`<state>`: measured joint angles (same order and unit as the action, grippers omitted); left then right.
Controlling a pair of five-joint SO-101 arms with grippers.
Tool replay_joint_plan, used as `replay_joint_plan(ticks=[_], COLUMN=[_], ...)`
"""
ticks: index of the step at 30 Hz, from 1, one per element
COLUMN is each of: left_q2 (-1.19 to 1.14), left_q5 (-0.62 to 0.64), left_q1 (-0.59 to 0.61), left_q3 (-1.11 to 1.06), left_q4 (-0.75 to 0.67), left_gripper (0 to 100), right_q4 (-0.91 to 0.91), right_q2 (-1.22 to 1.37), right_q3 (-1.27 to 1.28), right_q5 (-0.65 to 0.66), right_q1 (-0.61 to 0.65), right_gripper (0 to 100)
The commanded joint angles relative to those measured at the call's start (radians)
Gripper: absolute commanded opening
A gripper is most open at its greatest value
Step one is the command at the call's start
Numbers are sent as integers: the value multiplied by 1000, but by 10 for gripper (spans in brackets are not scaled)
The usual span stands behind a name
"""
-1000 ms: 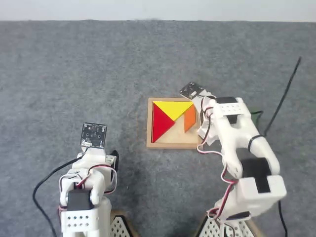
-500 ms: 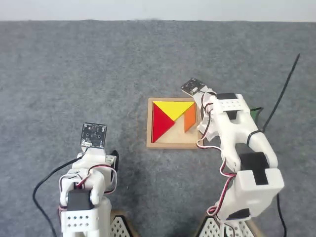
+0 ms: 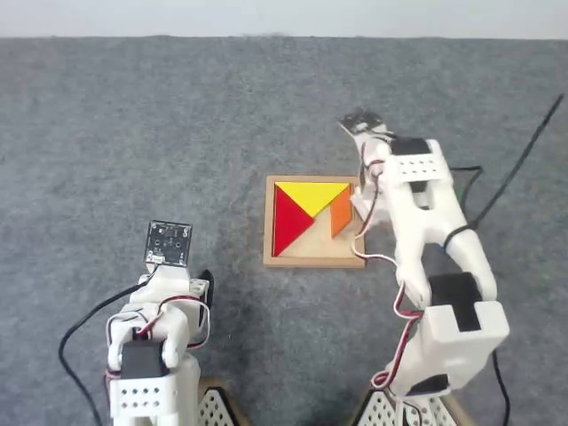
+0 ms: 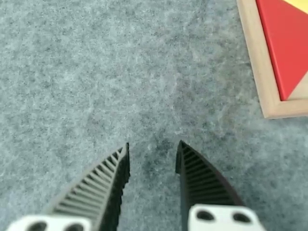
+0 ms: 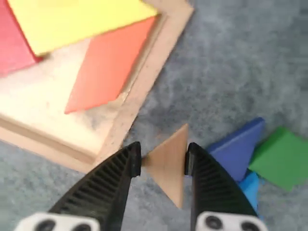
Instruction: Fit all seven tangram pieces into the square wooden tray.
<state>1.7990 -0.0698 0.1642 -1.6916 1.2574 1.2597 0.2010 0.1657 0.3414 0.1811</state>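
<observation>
The square wooden tray (image 3: 315, 259) lies mid-table and holds a red triangle (image 3: 288, 220), a yellow triangle (image 3: 312, 196) and an orange parallelogram (image 3: 341, 213). In the right wrist view the tray (image 5: 144, 91) is just beyond my right gripper (image 5: 162, 157), whose fingers hold a tan wooden triangle (image 5: 169, 166) above the carpet beside the tray's edge. A dark blue piece (image 5: 236, 144), a light blue piece (image 5: 249, 185) and a green piece (image 5: 281, 159) lie close by. My left gripper (image 4: 151, 156) hangs open over bare carpet, near the tray's corner (image 4: 269, 103).
Grey carpet covers the table. The right arm (image 3: 426, 231) stretches along the tray's right side in the high view, hiding the loose pieces. The left arm (image 3: 155, 328) sits at the front left. A black cable (image 3: 524, 151) runs at the far right.
The right arm has swung its wrist farther from the front edge and slightly right, alongside the tray's right side. The left arm has not moved.
</observation>
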Motion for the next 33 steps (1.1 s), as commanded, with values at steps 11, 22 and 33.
replay_joint_plan(ticks=[11, 22, 33], left_q2=[28, 28, 28], left_q5=[-6, -6, -6], left_q1=[-2, -2, -2], left_q3=[8, 8, 8], left_q4=[9, 9, 9], left_gripper=[153, 153, 153], right_q4=[-122, -173, -168], right_q2=[39, 91, 91], right_q3=[-107, -107, -124], right_q5=[-549, -658, -654], right_q1=[335, 311, 317], right_gripper=[136, 141, 350])
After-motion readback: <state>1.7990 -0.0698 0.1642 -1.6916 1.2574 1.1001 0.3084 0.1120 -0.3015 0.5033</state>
